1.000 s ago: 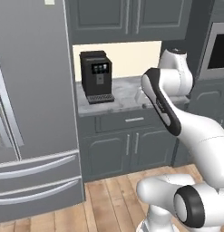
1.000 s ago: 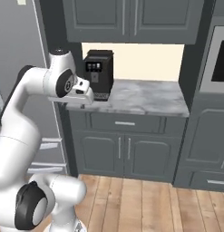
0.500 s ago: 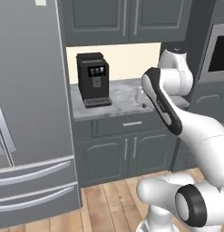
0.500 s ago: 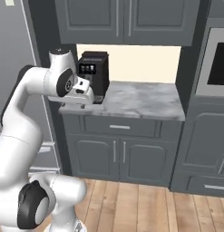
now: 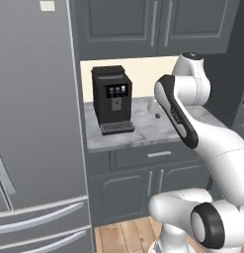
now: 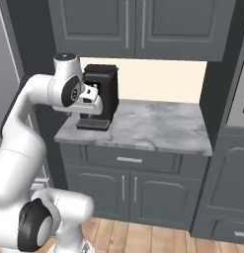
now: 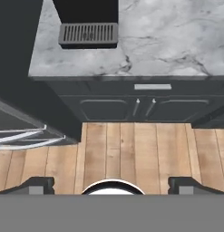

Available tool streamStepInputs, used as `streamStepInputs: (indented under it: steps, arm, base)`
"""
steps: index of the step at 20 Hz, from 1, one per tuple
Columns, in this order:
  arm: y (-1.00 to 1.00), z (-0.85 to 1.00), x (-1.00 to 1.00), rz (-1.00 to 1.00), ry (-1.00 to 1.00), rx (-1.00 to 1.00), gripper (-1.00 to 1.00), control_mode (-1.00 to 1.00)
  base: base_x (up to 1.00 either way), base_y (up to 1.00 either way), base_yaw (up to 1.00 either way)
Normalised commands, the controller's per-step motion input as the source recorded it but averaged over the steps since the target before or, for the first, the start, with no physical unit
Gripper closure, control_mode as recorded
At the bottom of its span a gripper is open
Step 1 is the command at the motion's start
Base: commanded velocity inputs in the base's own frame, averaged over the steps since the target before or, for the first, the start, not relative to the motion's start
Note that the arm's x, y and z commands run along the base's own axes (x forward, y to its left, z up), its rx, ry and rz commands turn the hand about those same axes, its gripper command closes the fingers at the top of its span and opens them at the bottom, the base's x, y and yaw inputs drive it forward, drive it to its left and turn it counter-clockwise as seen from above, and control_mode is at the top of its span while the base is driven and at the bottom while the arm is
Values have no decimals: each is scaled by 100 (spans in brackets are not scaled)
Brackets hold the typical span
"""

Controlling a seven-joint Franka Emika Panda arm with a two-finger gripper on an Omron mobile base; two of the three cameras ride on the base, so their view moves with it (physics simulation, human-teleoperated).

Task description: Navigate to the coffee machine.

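Observation:
The coffee machine [image 5: 112, 99] is a tall black box with a small lit front panel and a grey ridged drip tray [image 7: 88, 34]. It stands at the left end of the marble counter [image 5: 148, 129], close to the fridge. In the right base view my hand partly covers the coffee machine [image 6: 106, 86]. My gripper [image 7: 111, 186] hangs in front of the counter, above the wooden floor. It is open, its fingertips [image 7: 38, 185] wide apart with nothing between them.
A tall steel fridge [image 5: 34, 123] fills the left side. Dark grey cabinets and a drawer [image 6: 128, 160] sit under the counter, and wall cabinets [image 6: 128, 29] hang above it. A built-in appliance [image 6: 239, 99] stands at the right. The wooden floor [image 7: 131, 149] lies before the cabinets.
The whole picture has shifted and grown: the base has driven closer to the counter. The coffee machine looks larger and lower in both base views. The arm's pose is the same.

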Motion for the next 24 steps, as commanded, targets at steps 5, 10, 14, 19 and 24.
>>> streamStepInputs:
  steps: [5, 10, 14, 19, 24]
  arm:
    - [0, 0, 0, 0, 0, 0, -100, 100]
    - [0, 0, 0, 0, 0, 0, -100, 100]
    - [0, 0, 0, 0, 0, 0, -100, 100]
    - [0, 0, 0, 0, 0, 0, -100, 100]
    - [0, 0, 0, 0, 0, 0, -100, 100]
  base:
    - [60, 0, 23]
    - [68, 0, 29]
    - [33, -15, 21]
    - [30, -37, 1]
    - [58, -35, 4]
